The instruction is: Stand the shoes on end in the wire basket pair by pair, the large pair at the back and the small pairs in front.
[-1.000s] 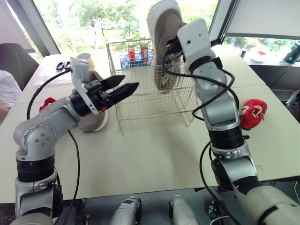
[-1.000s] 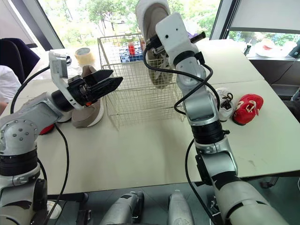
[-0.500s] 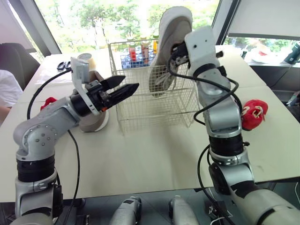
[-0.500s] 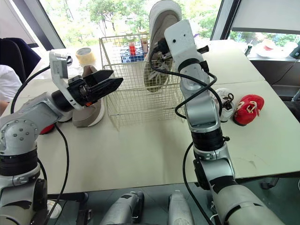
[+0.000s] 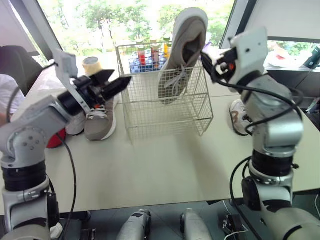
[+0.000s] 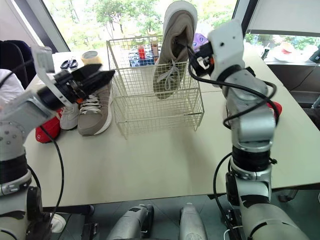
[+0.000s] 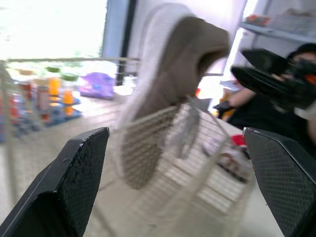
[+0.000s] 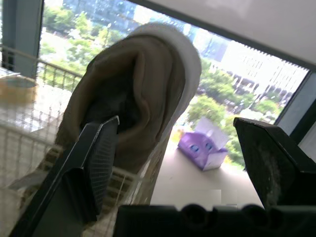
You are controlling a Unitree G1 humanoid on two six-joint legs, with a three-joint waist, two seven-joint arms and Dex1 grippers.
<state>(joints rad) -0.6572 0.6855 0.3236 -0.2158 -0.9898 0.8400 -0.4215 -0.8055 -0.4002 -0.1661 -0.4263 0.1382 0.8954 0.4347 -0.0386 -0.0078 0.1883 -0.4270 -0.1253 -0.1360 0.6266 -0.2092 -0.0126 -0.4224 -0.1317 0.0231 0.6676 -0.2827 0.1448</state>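
Taupe white-soled shoes x2: upright shoe (image 5: 181,52) stands toe-down in the single boxy wire basket (image 5: 165,112) (heel above rim), second shoe (image 5: 100,120) flat on table (image 5: 165,165) left of it; left gripper (image 5: 122,75) and right gripper (image 5: 208,54) fingers both spread wide, empty.

We are looking at two arms. The left arm (image 5: 29,142) is wearing smooth silver-grey shells, rounded like tubes, and small screws are dotting one round joint. A wide black band (image 5: 22,176) is wrapping it lower down. A thin black cable (image 5: 70,170) is hanging along it in a long loop. A white boxy block (image 5: 66,65) is sitting at its wrist. The right arm (image 5: 276,125) is showing the same silver shells and black bands. Black cables (image 5: 250,87) are curling around it, and its wrist is carrying a white block (image 5: 248,46) with a small orange-red mark (image 5: 231,66). Both pairs of jaws are looking black and pointed, with a criss-cross pattern on the fingers (image 7: 81,168).
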